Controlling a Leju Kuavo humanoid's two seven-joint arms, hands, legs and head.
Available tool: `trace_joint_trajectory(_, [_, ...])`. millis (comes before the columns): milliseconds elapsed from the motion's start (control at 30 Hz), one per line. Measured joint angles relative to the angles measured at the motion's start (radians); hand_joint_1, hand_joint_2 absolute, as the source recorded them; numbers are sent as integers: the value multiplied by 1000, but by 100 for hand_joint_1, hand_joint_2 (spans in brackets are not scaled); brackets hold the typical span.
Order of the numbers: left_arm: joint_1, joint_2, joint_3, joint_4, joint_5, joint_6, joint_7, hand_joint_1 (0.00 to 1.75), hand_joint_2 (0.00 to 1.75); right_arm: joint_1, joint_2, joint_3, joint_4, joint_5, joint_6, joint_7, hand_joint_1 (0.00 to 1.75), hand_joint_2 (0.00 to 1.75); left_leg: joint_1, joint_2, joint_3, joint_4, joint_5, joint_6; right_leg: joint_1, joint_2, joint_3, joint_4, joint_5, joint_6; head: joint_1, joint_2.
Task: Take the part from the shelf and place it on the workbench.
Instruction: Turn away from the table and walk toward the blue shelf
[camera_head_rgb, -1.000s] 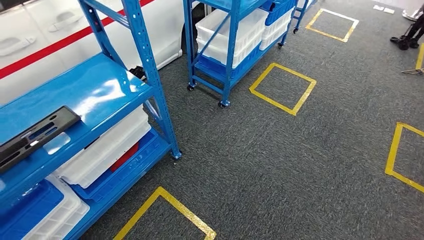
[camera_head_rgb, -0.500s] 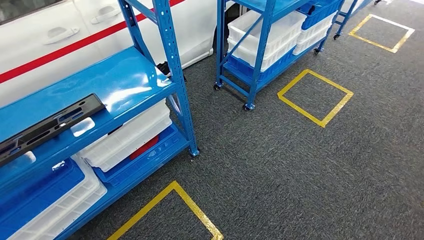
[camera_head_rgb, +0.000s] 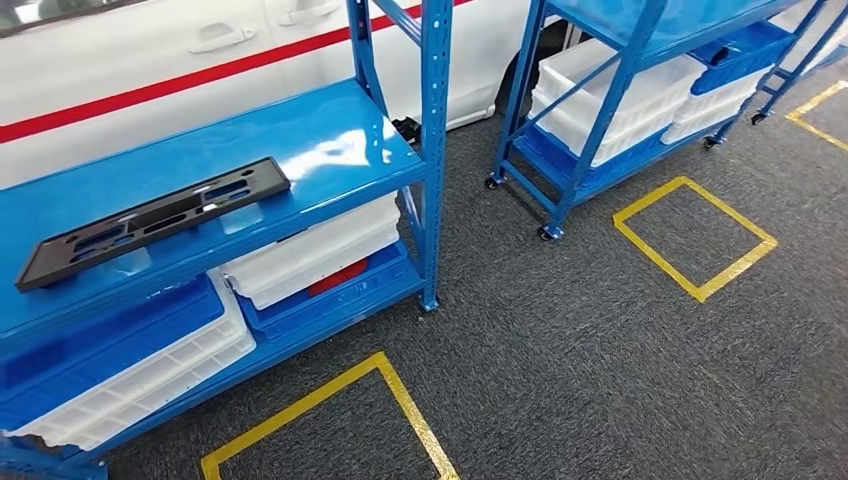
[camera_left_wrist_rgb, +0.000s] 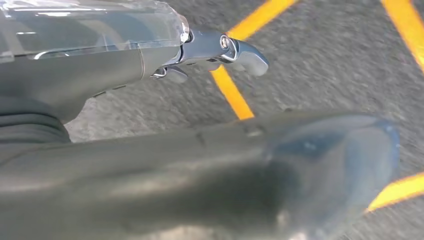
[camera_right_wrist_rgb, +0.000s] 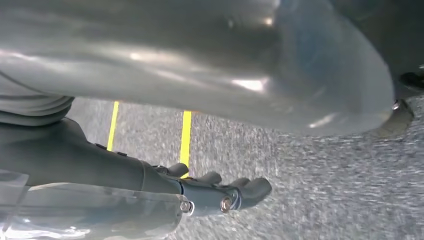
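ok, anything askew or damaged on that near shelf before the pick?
Nothing looks damaged or spilled. The black part lies flat on the blue shelf, roughly parallel to its front edge. On the tier below, white bins and a blue bin sit within the front edge. Just loosely stowed.

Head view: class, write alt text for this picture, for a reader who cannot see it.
A long black part with cut-out slots lies flat on the glossy top of a blue shelf. White bins and blue bins sit on the levels below, a white car stands behind, and yellow tape squares mark the grey carpet.
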Motion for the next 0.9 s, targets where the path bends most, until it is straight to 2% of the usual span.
trace_joint_trajectory(33, [-1,0,0,0,0,0,0,0,0,1,0,0,0,0,0,0,0,0,0,-11,-3,-1,2,2,-2,30,-30,63,-34,2,0,0])
trace_joint_trajectory(67, [-2,-1,0,0,0,0,0,0,0,3,0,0,0,0,1,0,0,0,0,-24,-6,0,3,3,-4,44,-61,127,-61,4,0,0])
trace_joint_trajectory(100, [-2,-1,0,0,1,0,0,0,0,5,0,0,0,0,1,1,0,0,0,-38,-7,1,4,3,-5,50,-83,171,-71,5,0,0])
trace_joint_trajectory(133, [-2,-1,0,0,2,0,0,0,0,7,-1,0,0,0,1,1,0,0,0,-53,-8,2,5,3,-7,52,-89,180,-60,5,0,0])
trace_joint_trajectory(167, [-1,-2,0,0,3,0,0,0,0,8,-1,0,0,0,1,1,0,0,1,-69,-8,5,4,1,-8,56,-78,151,-31,5,0,0])
trace_joint_trajectory(200, [-1,-2,0,0,5,0,0,0,0,9,-3,0,0,0,1,1,0,0,1,-84,-8,8,3,-2,-10,67,-53,91,9,4,0,0])
trace_joint_trajectory(267, [-3,-4,0,0,6,0,0,0,0,10,-5,0,0,0,0,1,0,0,0,-109,-13,18,0,-10,-14,109,-4,-25,60,1,0,0])
trace_joint_trajectory(300, [-5,-4,0,0,6,0,0,0,0,9,-6,0,0,0,0,1,0,0,-1,-120,-18,21,0,-16,-15,123,7,-56,68,-2,0,0])
trace_joint_trajectory(333, [-6,-4,0,0,6,0,0,0,0,8,-6,0,0,0,0,0,0,0,-1,-129,-22,23,1,-23,-13,127,10,-65,66,-6,0,0])
trace_joint_trajectory(400, [-3,-4,0,0,6,0,0,0,0,4,-6,0,0,-1,-1,0,0,0,3,-146,-27,21,3,-36,-13,106,11,-70,70,-18,0,0])
trace_joint_trajectory(433, [-2,-5,0,0,6,0,0,0,0,3,-7,-1,0,-2,-2,0,0,0,3,-135,-31,28,-1,-41,-13,96,13,-75,72,-26,0,0])
trace_joint_trajectory(467, [-1,-5,0,0,6,0,0,0,0,3,-8,-1,0,-2,-2,-1,0,0,3,-112,-42,50,-15,-45,-14,83,15,-79,74,-33,0,0])
trace_joint_trajectory(533, [-7,-6,-1,0,5,-1,0,0,0,4,-9,-1,0,-2,-3,-1,0,0,2,-51,-91,153,-70,-50,-10,57,16,-83,74,-43,0,0])
trace_joint_trajectory(567, [-10,-6,-1,0,5,-1,0,0,0,5,-10,-1,0,-2,-2,-1,0,0,3,-36,-124,221,-101,-53,-7,42,16,-83,73,-46,0,0])
trace_joint_trajectory(600, [-11,-6,-1,0,5,-1,0,0,0,5,-10,-1,0,-2,-1,-1,0,0,4,-30,-150,278,-121,-55,-4,28,16,-82,71,-48,0,0])
trace_joint_trajectory(633, [-11,-7,-1,0,6,-1,0,0,0,6,-10,-1,0,-2,-1,-1,0,0,4,-28,-163,306,-124,-55,-2,14,17,-81,70,-48,0,0])
trace_joint_trajectory(667, [-10,-7,-1,0,7,-1,0,0,0,5,-10,-1,0,-1,0,-1,0,0,4,-26,-155,294,-108,-54,0,2,18,-81,68,-49,0,0])
trace_joint_trajectory(700, [-8,-7,-1,0,8,-1,0,0,0,4,-10,-1,0,-1,1,0,0,0,3,-21,-128,244,-78,-50,2,-10,20,-80,66,-48,0,0])
trace_joint_trajectory(767, [-9,-6,-1,0,10,0,1,0,0,3,-10,-1,0,0,3,0,0,0,-5,20,-54,102,-23,-33,6,-33,27,-80,60,-44,0,0])
trace_joint_trajectory(800, [-11,-6,-1,0,10,0,1,0,0,3,-10,-1,0,0,3,1,0,0,-11,39,-30,54,-11,-24,8,-42,30,-80,58,-39,0,0])
trace_joint_trajectory(833, [-12,-6,-1,0,11,0,1,0,0,2,-10,-1,0,0,4,1,0,0,-16,52,-19,29,-9,-16,8,-52,32,-81,56,-34,0,0])
trace_joint_trajectory(900, [-11,-5,-1,0,11,0,1,0,0,-4,-10,-1,0,0,4,1,0,0,-20,36,-20,20,-9,-7,8,-71,39,-85,55,-23,0,0])
